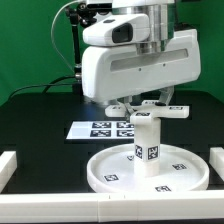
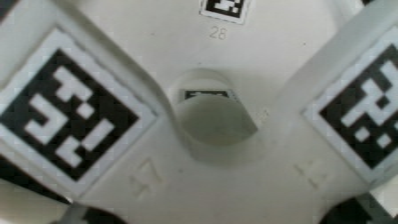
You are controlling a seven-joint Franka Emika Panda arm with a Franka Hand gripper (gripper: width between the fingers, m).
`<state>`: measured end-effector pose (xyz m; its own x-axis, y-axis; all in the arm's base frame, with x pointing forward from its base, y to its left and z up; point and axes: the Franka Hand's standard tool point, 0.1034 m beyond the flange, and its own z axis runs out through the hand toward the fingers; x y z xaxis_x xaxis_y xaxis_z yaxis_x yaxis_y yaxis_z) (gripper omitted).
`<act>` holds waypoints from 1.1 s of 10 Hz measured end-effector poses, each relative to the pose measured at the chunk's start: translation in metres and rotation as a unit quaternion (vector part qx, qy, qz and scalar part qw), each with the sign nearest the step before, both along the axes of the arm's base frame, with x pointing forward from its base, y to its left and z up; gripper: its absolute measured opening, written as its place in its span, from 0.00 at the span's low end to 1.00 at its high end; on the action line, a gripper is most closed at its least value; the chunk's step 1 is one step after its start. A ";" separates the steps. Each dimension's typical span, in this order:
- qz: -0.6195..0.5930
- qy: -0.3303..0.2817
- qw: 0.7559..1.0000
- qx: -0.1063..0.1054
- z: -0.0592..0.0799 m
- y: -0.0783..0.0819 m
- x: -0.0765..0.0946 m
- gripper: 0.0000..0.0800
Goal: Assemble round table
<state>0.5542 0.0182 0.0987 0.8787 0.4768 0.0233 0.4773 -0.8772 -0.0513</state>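
Observation:
The large rimmed round disc [image 1: 110,172] lies flat on the black table at the front. The short thick cylinder leg [image 1: 147,146] stands upright at its centre, tags facing out. The cross-shaped foot [image 1: 160,112] is held off-centre from the leg, not seated on it. My gripper [image 1: 143,106] comes straight down on the foot and is shut on it. In the wrist view the foot [image 2: 217,60] fills the picture, with tagged arms on both sides and the leg's round top end showing between them. My fingers are almost hidden there.
The marker board [image 1: 97,128] lies flat behind the disc, toward the exterior view's left. White bars [image 1: 8,166] edge the workspace on both sides. Black cables hang behind the arm before a green backdrop.

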 end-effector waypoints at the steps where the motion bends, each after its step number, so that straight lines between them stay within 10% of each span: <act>1: 0.000 0.000 1.000 0.000 0.000 0.000 0.000 0.57; 11: -0.014 0.001 1.000 0.000 0.000 0.000 0.000 0.57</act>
<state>0.5542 0.0183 0.0987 0.8918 0.4520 0.0220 0.4525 -0.8903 -0.0521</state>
